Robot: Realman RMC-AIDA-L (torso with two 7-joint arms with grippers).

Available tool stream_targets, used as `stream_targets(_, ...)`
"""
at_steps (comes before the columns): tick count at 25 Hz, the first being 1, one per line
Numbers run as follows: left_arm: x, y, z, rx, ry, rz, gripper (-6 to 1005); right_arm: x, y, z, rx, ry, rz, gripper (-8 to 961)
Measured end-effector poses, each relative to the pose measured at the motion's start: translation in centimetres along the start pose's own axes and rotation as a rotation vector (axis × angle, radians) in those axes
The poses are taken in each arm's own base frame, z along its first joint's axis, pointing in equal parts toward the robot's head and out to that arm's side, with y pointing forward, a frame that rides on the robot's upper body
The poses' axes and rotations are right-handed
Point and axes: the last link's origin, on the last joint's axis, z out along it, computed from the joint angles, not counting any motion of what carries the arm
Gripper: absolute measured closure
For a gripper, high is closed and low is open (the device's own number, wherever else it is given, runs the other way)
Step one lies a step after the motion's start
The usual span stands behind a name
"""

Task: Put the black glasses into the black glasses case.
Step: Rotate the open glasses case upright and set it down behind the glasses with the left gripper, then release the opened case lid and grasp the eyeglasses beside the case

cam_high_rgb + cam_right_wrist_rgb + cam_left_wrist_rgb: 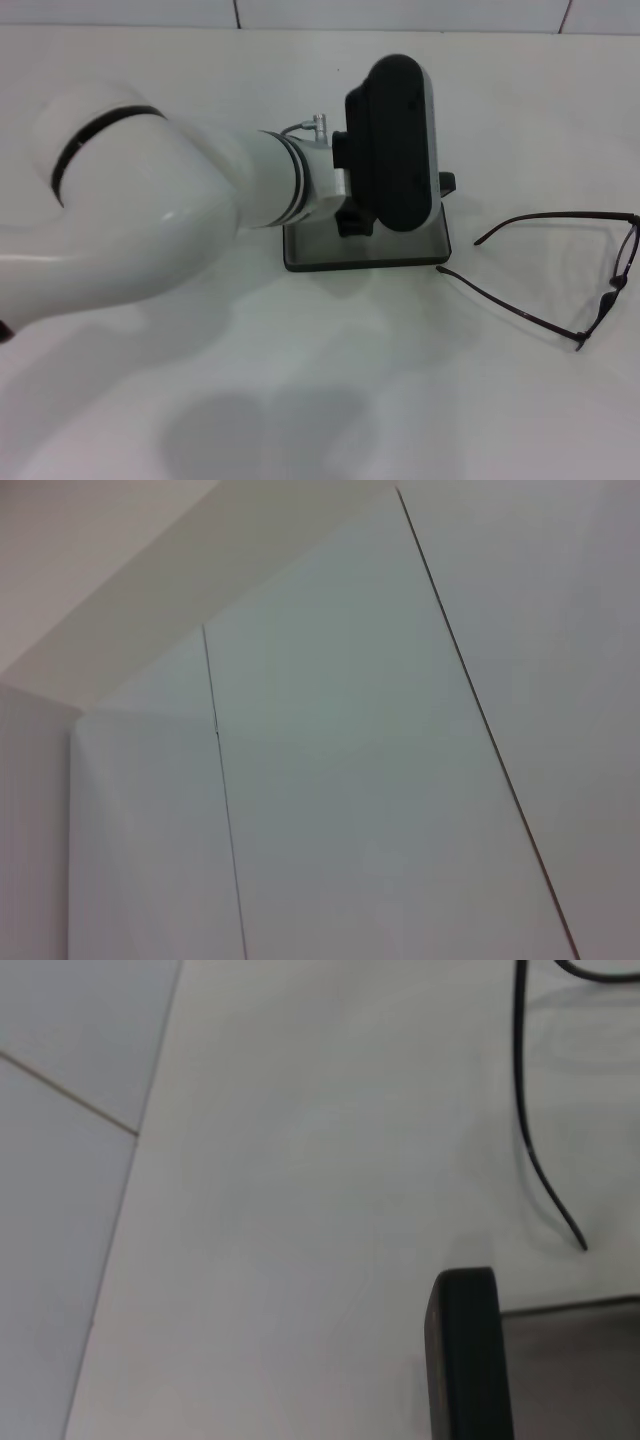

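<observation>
Left gripper sits over the open case, fingers hidden so can't tell their state, grey lining showing under the raised black lid, and the thin black glasses lie unfolded on the white table at 3 o'clock from the case.

white table bears black glasses case, black glasses.

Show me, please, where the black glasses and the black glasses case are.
black glasses (520,308): head view, on the nearer temple.
black glasses case (395,250): head view, on the grey lining of the open base.
</observation>
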Motion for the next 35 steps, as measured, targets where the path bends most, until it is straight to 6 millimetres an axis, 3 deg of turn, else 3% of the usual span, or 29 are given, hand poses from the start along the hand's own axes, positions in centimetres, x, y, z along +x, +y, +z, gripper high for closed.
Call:
stream_targets(12, 0.1, 0.5, 0.7, 0.004, 0.011, 0.025, 688, 0.5, 0.0, 0.0, 0.017, 0.013, 0.003, 107)
stream_targets(20, 2.0, 0.3, -0.6, 0.020, 0.068, 0.050, 637, 2.5, -0.9, 1.0, 0.025, 0.139, 0.046, 109)
stream_targets(24, 3.1, 0.2, -2.7, 0.049, 0.125, 0.026, 527, 4.1, -2.1, 2.4, -0.023, 0.322, 0.094, 114)
stream_targets(27, 3.8, -0.1, -4.8, 0.098, 0.191, -0.022, 526, 4.6, -2.6, 3.7, -0.114, 0.485, 0.140, 118)
stream_targets(31, 4.4, -1.4, -8.6, 0.180, 0.327, -0.187, 525, 3.7, -2.3, 6.5, -0.352, 0.744, 0.134, 124)
stream_targets(35, 4.2, -2.8, -11.9, 0.168, 0.491, -0.423, 528, 1.5, -1.5, 10.7, -0.553, 0.962, 0.046, 129)
